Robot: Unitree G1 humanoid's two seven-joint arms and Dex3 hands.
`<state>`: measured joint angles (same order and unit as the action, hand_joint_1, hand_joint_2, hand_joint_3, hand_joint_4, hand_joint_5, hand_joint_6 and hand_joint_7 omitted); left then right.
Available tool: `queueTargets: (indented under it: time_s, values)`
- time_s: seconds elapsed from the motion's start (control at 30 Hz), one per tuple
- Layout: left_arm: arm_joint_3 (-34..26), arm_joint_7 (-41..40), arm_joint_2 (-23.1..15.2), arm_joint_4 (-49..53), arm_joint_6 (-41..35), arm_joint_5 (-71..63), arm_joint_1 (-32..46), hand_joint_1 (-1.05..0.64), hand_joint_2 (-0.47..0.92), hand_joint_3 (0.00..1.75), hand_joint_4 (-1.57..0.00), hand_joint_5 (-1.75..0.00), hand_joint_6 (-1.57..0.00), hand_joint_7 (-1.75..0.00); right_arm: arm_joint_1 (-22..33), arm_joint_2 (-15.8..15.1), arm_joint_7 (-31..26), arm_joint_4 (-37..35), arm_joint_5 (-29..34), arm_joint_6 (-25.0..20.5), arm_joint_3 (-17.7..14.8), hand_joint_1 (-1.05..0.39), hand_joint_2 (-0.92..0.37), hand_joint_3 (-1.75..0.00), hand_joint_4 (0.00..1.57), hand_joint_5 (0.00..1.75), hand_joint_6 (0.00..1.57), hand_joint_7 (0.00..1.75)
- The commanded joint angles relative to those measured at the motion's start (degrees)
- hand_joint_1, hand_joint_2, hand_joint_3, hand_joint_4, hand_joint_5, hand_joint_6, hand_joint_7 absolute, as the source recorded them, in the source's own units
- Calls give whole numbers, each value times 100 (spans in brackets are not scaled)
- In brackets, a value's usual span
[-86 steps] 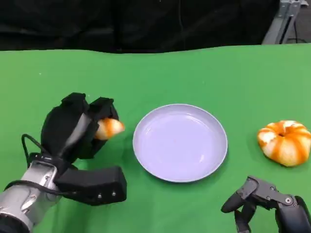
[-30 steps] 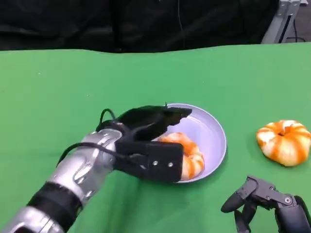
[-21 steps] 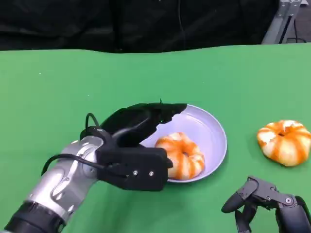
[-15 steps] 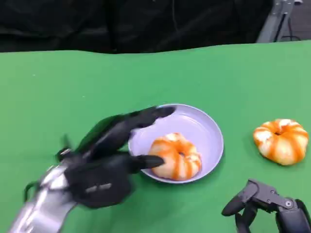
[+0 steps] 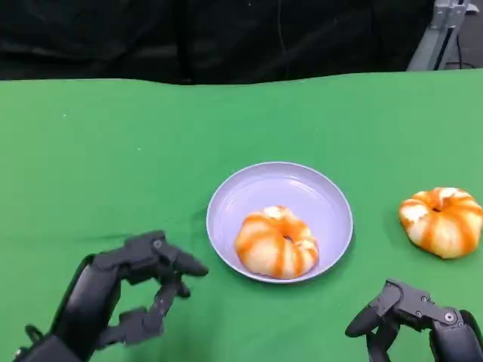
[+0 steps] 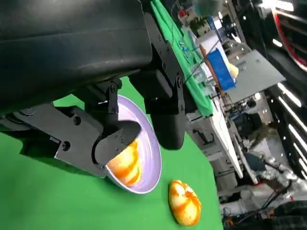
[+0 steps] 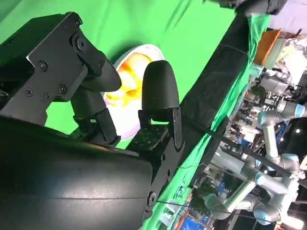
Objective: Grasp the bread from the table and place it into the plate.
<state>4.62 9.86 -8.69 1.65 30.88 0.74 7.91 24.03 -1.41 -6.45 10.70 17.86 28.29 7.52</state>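
**Bread in the plate, both hands low at the table's near edge**

Green cloth covers the table [image 5: 113, 151] from side to side, and behind its far edge hangs a black backdrop [image 5: 189, 34], with a grey metal frame [image 5: 441, 30] at the far right corner. The left wrist view looks past the table to a cluttered workroom of benches and equipment, too blurred to name.

On the cloth, a pale lilac plate [image 5: 302, 188] sits near the middle. The bread [image 5: 276, 241], a round orange-and-white striped bun with a dimple in its top, lies in the near half of the plate, flat and dimple up; being round, it has no clear long axis. A second striped bun [image 5: 442, 220] rests on the cloth well to the right of the plate.

The left hand [image 5: 124, 290] is at the lower left, apart from the plate, fingers loosely spread and holding nothing. The right hand [image 5: 411, 317] is cut off by the lower right corner; its fingers seem curled with a gap between them, and whether it is spread or closed I cannot tell.
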Motion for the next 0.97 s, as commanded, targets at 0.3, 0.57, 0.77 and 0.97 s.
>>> queueTargets:
  time_s: [0.3, 0.57, 0.77, 0.97]
  values:
    - [-111, -14, 379, -102, 62, 245, 614, 7, 50, 129, -79, -174, -74, -153, -34, -168, 21, -90, -165, 157, -124, 11, -26, -139, 84, 162, 84, 125]
    - [-162, 117, 362, 228, 356, 273, 482, 6, 41, 138, -82, -175, -75, -162, 18, -190, 26, -49, -148, 145, -142, 13, -26, -141, 85, 162, 84, 125]
    - [-187, 236, 359, 345, 408, 379, 424, 5, 39, 139, -82, -175, -76, -160, -9, -185, 50, -106, -208, 195, -121, 13, -26, -140, 83, 162, 83, 125]
    - [-217, 234, 364, 370, 440, 311, 408, 4, 40, 138, -80, -175, -76, -158, 9, -201, 43, -81, -175, 186, -141, 12, -28, -137, 83, 161, 83, 125]
